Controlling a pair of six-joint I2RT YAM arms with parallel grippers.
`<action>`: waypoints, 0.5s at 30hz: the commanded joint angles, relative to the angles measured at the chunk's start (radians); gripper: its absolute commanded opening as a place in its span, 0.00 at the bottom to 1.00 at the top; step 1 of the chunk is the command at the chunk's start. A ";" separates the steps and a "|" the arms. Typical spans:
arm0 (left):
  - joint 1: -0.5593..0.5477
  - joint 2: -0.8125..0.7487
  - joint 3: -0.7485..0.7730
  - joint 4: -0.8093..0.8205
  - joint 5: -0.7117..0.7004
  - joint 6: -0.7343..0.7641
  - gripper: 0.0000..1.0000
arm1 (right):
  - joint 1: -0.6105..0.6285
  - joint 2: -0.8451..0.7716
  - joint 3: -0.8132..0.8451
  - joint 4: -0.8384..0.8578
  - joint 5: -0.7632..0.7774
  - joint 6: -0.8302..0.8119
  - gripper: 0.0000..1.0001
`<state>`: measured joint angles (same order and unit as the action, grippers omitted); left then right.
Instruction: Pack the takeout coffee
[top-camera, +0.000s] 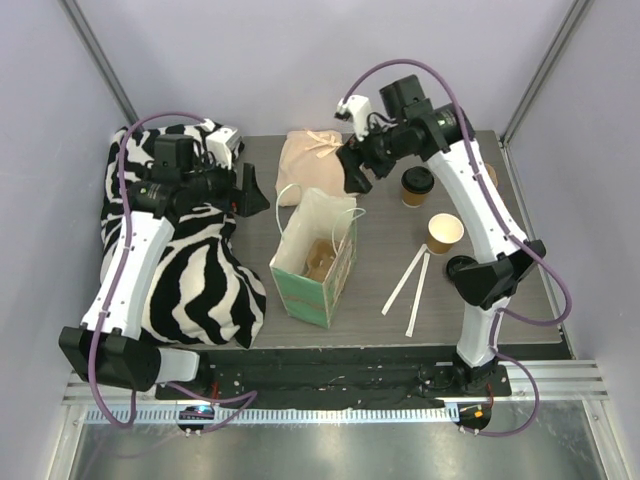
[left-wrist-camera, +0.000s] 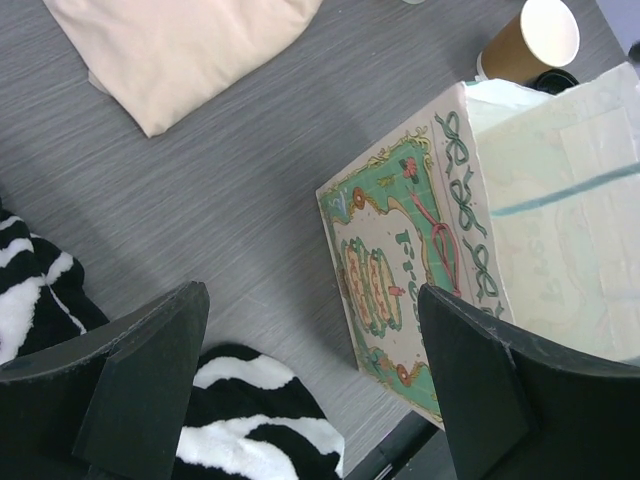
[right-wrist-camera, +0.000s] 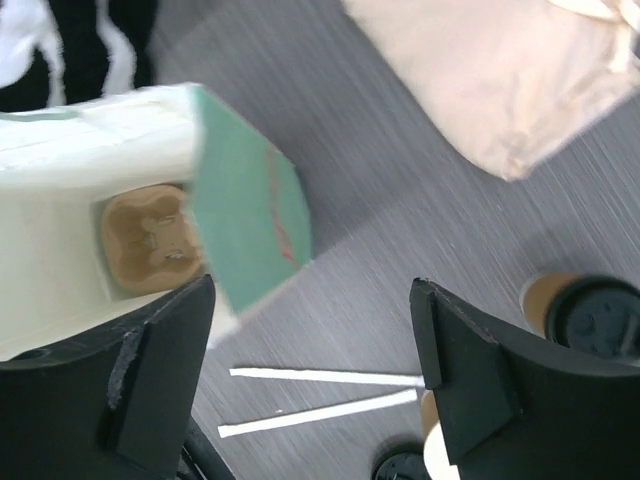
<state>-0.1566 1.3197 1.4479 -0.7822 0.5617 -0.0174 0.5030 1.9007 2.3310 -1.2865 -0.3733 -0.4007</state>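
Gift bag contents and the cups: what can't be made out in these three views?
- Brown item in the gift bag: tiny from above, motion-blurred in the right wrist view; unidentifiable.
- Takeout coffee: right wrist view, blurred, cut off by the right edge.
- Loose black lid: right wrist view, cut off by the bottom edge.
- Open cup: left wrist view, base behind the gift bag.
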 joint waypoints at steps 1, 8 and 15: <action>0.011 0.036 0.052 0.041 0.043 0.002 0.90 | -0.138 -0.022 0.028 0.009 -0.006 0.103 0.87; 0.011 0.090 0.077 0.043 0.070 0.007 0.91 | -0.346 0.032 -0.051 0.085 0.190 0.125 0.91; 0.012 0.115 0.097 0.034 0.053 0.013 0.91 | -0.439 0.233 0.068 0.049 0.189 0.079 0.93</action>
<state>-0.1501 1.4342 1.4910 -0.7719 0.6033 -0.0177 0.0757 2.0499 2.3249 -1.2354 -0.2150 -0.3035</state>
